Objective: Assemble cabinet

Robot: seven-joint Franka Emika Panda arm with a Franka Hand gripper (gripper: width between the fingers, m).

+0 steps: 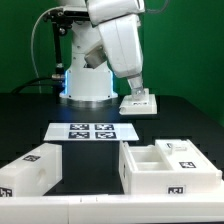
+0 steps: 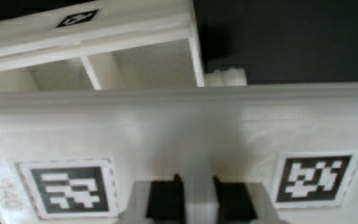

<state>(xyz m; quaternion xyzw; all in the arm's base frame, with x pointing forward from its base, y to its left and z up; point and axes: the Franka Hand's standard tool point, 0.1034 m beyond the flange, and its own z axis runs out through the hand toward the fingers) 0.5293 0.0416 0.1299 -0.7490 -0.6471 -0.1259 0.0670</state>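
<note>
Early stage. Fingers (image 2: 163, 200) pinched nearly together on a thin wall of small cabinet part (image 1: 140, 101), far side of bench (image 1: 25, 120). Cabinet body (image 1: 170, 172) and box part (image 1: 35, 172) lie well apart, unjoined. One door fitted, other joining left, I'd judge.

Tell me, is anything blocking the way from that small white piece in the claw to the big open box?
Nothing visible does. Only bare table lies between the small white piece, pinched in the gripper, and the open box. The marker board lies flat beside that path, toward the exterior view's left.
</note>
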